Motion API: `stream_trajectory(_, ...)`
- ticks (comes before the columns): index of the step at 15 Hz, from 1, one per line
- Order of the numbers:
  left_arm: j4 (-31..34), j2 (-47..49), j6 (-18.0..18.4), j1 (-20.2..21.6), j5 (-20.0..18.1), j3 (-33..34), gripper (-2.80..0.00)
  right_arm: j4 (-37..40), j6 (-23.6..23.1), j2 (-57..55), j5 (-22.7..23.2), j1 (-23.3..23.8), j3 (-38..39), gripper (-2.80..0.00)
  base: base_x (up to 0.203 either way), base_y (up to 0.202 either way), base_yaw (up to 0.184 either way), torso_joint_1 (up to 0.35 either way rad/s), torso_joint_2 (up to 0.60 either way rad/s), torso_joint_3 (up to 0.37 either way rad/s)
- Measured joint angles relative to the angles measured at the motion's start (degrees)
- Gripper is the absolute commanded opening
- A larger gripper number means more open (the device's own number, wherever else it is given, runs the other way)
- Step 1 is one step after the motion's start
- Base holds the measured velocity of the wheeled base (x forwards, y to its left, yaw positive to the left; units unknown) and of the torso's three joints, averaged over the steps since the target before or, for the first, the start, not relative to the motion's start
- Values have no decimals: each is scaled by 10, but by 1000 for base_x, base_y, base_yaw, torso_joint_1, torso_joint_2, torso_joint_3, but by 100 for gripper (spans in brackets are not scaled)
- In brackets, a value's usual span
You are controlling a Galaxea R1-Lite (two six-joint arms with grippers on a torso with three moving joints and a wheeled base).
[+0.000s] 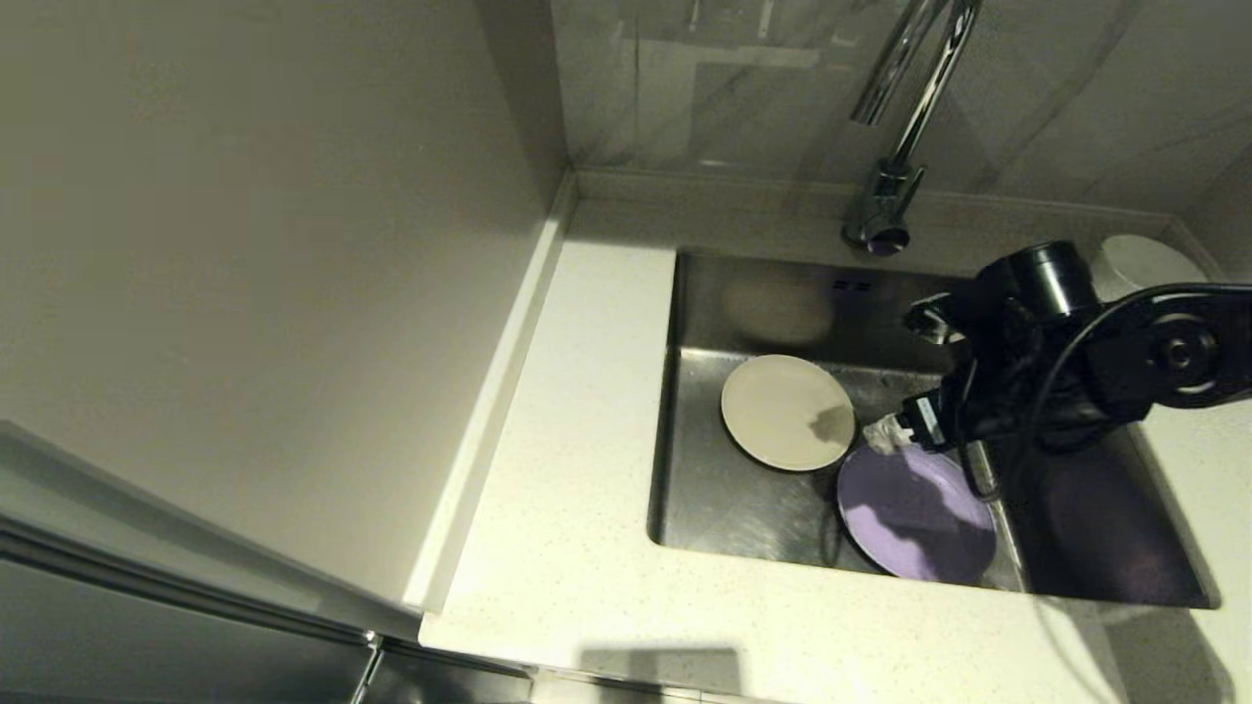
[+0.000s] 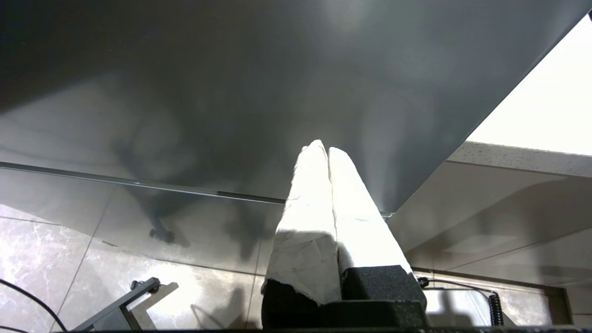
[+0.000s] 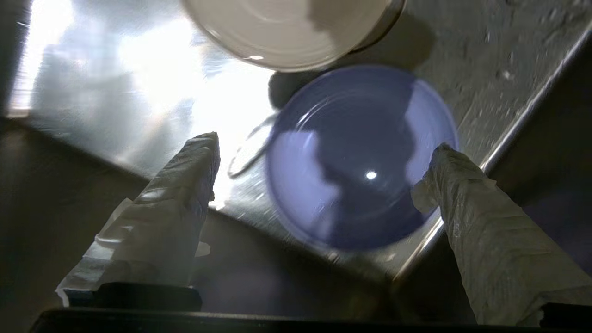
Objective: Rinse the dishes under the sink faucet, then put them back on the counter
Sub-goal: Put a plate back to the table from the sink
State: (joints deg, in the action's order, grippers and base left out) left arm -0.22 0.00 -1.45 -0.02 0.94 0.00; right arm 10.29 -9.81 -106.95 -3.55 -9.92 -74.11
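The lilac plate (image 1: 915, 513) (image 3: 356, 185) lies in the sink (image 1: 734, 499) near its front wall. The cream-beige plate (image 1: 787, 411) (image 3: 282, 27) lies beside it, further back and to the left. My right gripper (image 1: 885, 430) (image 3: 323, 145) hangs open just above the lilac plate's far rim, holding nothing, its wrapped fingers (image 3: 189, 185) spread about as wide as the plate. The white bowl (image 1: 1140, 262) stands on the counter (image 1: 577, 469) at the back right, behind my right arm. The chrome faucet (image 1: 905, 108) rises behind the sink. My left gripper (image 2: 323, 148) is shut on nothing, parked low beside the cabinet.
A wall panel (image 1: 245, 244) borders the counter on the left. The tiled back wall (image 1: 1076, 88) rises behind the faucet. My right arm's black body (image 1: 1076, 362) covers the sink's right half. Bare steel floor shows left of the plates.
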Motion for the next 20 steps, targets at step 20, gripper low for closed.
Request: stream_trajectory(20, 0, 0, 0, 0, 0, 0, -280, -366, -142, -221, -70, -7, 115, 0, 0, 0, 0, 0, 0, 0)
